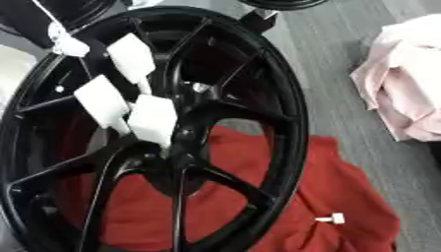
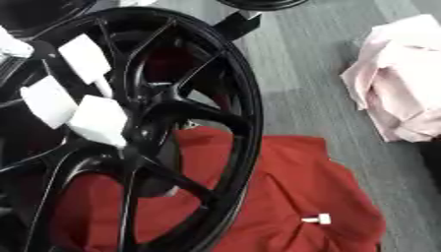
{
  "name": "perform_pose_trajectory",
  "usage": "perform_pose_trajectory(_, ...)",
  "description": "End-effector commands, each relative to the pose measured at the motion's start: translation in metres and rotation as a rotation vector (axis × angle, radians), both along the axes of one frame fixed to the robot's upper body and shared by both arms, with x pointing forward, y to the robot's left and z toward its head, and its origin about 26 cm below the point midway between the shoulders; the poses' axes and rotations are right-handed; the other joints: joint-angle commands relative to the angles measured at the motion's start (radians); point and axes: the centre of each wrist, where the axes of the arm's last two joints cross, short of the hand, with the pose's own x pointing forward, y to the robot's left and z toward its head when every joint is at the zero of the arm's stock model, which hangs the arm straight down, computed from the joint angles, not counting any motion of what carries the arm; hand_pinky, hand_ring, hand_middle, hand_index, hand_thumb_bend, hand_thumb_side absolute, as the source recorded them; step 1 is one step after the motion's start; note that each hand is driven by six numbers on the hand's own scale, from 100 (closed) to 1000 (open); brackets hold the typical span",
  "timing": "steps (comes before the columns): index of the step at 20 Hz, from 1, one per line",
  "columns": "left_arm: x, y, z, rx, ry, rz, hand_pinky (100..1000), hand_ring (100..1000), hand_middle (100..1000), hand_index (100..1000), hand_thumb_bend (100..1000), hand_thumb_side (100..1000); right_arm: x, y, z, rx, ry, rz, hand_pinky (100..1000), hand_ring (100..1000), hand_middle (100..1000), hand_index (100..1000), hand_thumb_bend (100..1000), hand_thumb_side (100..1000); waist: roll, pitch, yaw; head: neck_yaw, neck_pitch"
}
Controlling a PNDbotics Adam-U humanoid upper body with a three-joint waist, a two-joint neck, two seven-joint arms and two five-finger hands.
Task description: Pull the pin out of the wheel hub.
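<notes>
- Black wheel fills the left of both views and is tilted. Its lower part sits on a red cloth, which shows through the spokes.
- Wheel hub is at the centre where the spokes meet. It is dark, and I can't make out any hole or pin in it.
- Left hand comes in from the upper left and is at the wheel's upper left edge. The hand is black against the black wheel, so it mostly doesn't show.
- Three white blocks show at the hub, and I can't tell whether they are pins. Nothing shows pinched in the hand. I can't tell whether the lowest white block touches the hub.
- A white lump with a thin white line running up from it sits at the wheel's upper left edge. I can't tell what it is.
- Right hand shows in neither view.
- A pin shows as a small white piece with a wider head. It lies on its side on the red cloth, outside the wheel at lower right, well apart from the hub and from the hand.
- Pink cloth is bunched at the right edge on the grey surface, apart from the red cloth.
- A dark round object is cut off by the top edge.
</notes>
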Motion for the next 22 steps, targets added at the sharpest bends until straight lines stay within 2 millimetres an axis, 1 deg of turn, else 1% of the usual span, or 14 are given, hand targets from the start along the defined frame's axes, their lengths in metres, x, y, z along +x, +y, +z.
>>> perform_pose_trajectory(1,-0.003,0.001,0.010,0.024,-0.020,-0.018,870,830,798,847,390,297,-0.004,0.002,0.014,-0.020,-0.038,0.004,844,780,730,745,100,853,-0.007,-0.019,-0.002,-0.007,-0.023)
perform_pose_trajectory(11,0.002,-0.008,0.000,0.057,0.002,-0.042,869,829,794,839,382,268,-0.003,0.003,0.014,-0.015,-0.042,0.006,844,780,729,744,100,854,-0.004,-0.014,-0.009,0.001,-0.031)
perform_pose_trajectory(12,0.003,-0.009,-0.002,0.061,0.005,-0.044,869,829,791,837,357,277,-0.003,0.003,0.014,-0.014,-0.042,0.005,844,780,729,744,100,855,-0.004,-0.014,-0.008,0.003,-0.029)
perform_pose_trajectory(15,0.004,-0.011,-0.005,0.069,0.017,-0.048,868,828,788,834,356,277,-0.003,0.003,0.013,-0.008,-0.041,0.002,843,779,729,744,100,857,-0.001,-0.013,-0.007,0.010,-0.027)
perform_pose_trajectory(22,0.009,-0.013,-0.014,0.082,0.047,-0.058,866,823,783,819,318,244,-0.002,0.003,0.012,-0.004,-0.041,-0.006,843,778,728,743,100,858,0.000,-0.012,-0.008,0.019,-0.027)
